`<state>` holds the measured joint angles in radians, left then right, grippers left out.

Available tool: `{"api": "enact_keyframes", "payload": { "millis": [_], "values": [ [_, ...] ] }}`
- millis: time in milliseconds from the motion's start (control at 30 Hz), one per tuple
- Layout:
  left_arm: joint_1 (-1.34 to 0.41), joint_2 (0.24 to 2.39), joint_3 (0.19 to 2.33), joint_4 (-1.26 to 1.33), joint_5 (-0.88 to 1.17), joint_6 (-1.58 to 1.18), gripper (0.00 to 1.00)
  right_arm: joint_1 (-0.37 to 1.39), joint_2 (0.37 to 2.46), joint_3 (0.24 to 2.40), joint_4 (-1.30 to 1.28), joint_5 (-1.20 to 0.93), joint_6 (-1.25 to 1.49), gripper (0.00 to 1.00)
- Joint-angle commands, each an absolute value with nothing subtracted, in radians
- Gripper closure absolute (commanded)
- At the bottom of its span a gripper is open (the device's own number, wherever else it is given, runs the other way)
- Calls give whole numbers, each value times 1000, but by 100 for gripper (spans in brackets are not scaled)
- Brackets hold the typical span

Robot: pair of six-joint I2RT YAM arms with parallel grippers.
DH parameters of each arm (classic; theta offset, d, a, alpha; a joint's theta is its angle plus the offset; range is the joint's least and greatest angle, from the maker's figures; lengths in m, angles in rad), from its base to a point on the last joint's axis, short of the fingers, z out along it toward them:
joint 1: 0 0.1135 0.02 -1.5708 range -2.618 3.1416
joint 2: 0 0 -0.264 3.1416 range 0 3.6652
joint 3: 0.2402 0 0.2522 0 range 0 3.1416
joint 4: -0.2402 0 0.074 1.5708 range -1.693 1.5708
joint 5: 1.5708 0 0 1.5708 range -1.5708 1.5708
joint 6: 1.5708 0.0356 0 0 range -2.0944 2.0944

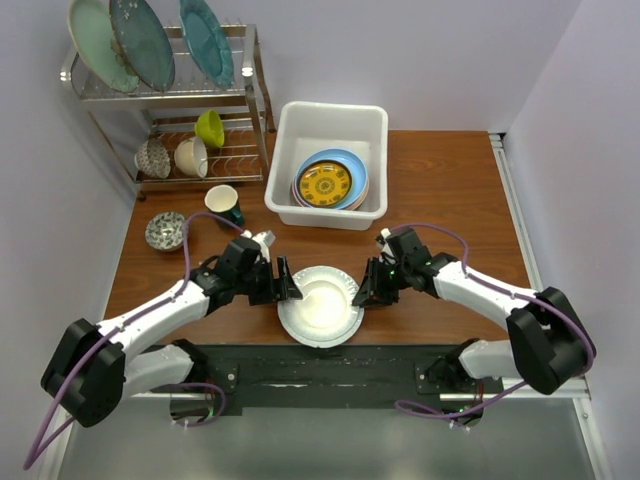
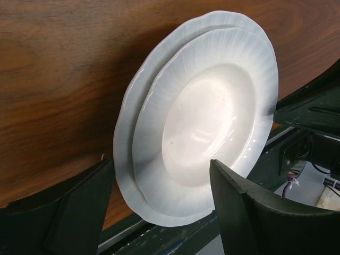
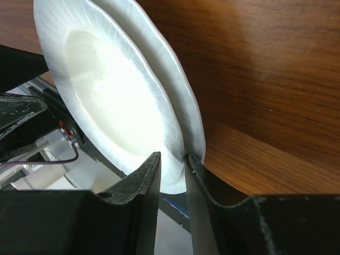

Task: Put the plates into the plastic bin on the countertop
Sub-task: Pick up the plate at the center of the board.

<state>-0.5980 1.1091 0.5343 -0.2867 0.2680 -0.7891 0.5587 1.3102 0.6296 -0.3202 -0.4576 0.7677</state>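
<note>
The right gripper [image 3: 171, 158] pinches the white plate [image 3: 106, 90] by its rim. The left gripper [image 2: 162, 166], wide open and empty, should steady the lower plate [image 2: 123, 143] during the lift.

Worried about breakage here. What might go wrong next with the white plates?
1. The right gripper pinches only the rim of the white plates; lifting from there may let them tilt or slip.
2. Two plates are stacked, and I cannot tell whether the grip takes one or both; the lower may drop.
3. They sit at the table's near edge and the left gripper is open, so a nudge might push them off.
</note>
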Motion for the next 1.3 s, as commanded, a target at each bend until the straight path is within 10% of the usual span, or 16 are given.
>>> {"api": "enact_keyframes", "payload": {
  "millis": [0, 1267],
  "values": [
    [-606, 1094, 541, -242, 290, -781, 24, 568, 1321, 611, -293, -457, 772, 71],
    [-632, 1097, 529, -216, 273, -813, 29, 603, 1390, 574, -167, -492, 798, 71]
  ]
}}
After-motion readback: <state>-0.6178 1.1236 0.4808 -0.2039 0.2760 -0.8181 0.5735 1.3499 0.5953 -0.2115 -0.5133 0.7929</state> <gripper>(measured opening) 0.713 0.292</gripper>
